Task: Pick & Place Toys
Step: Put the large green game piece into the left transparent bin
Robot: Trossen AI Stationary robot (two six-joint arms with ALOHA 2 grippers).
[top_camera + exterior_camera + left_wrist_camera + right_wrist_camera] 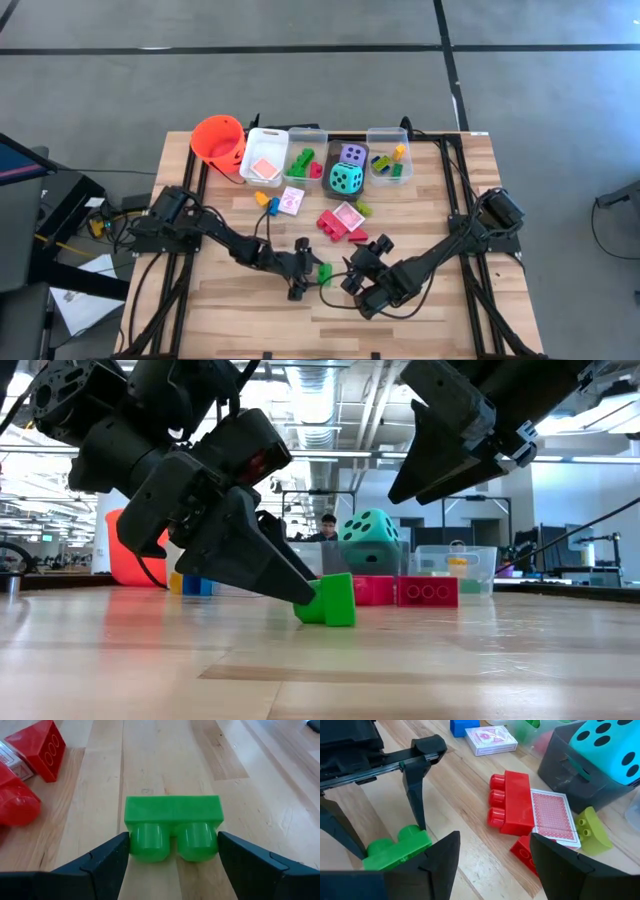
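Note:
A green two-stud brick (pixel 172 815) lies on the table's near middle (pixel 324 272), studs toward my left gripper. My left gripper (pixel 173 845) slants down at it from the table's left (pixel 295 592) and is shut on it. My right gripper (pixel 492 865) is open and empty, hanging above the table just right of the brick (pixel 362 285), high in the low view (pixel 440 470). Red bricks (pixel 335 225) and a pink-white card (pixel 348 215) lie farther back. A teal die (pixel 346 180) and a purple die (pixel 351 153) sit in a dark bin. My left gripper pinches the green brick's stud end between its two fingers, one fingertip (pixel 122 845) against the outer side of each stud (pixel 147 842). The fingers slant down from the table's left. The brick sits tilted, its lower edge (pixel 325 622) at the tabletop.
An orange bucket (pixel 218 140) and clear bins (pixel 265 155) (pixel 305 160) (pixel 388 160) stand along the far edge. A second card (pixel 292 200), a blue-and-yellow brick (pixel 267 202) and a yellow-green brick (pixel 363 208) lie mid-table. A person shows in the room behind.

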